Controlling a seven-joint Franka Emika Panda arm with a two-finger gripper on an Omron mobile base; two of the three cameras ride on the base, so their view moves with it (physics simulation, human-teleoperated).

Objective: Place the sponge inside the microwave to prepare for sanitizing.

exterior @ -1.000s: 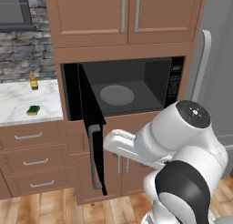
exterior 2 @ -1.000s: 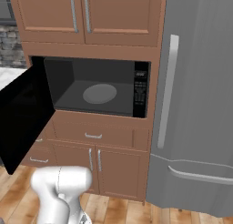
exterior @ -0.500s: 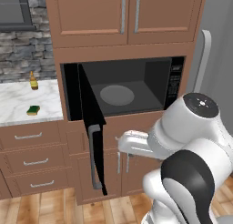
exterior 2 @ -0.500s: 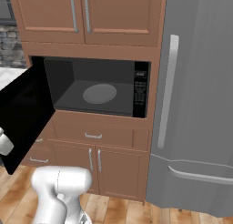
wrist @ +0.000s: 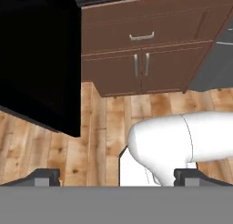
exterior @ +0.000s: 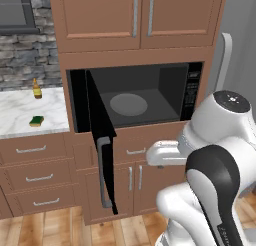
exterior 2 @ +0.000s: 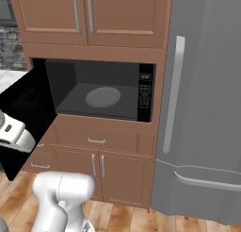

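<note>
Standing beside the tall grey refrigerator (exterior 2: 207, 108), the wide built-in black microwave (exterior: 145, 97) is seen with its dark glass door (exterior: 100, 125) swung fully open and its grey interior with round turntable (exterior: 128, 104) exposed. The two-finger gripper (wrist: 117, 175) is held wide apart, empty, over the wooden floor (wrist: 100, 127). The small green-topped yellow sponge (exterior: 36, 121) is located flat on the white marble counter (exterior: 20, 115), near the small amber bottle (exterior: 37, 89)
</note>
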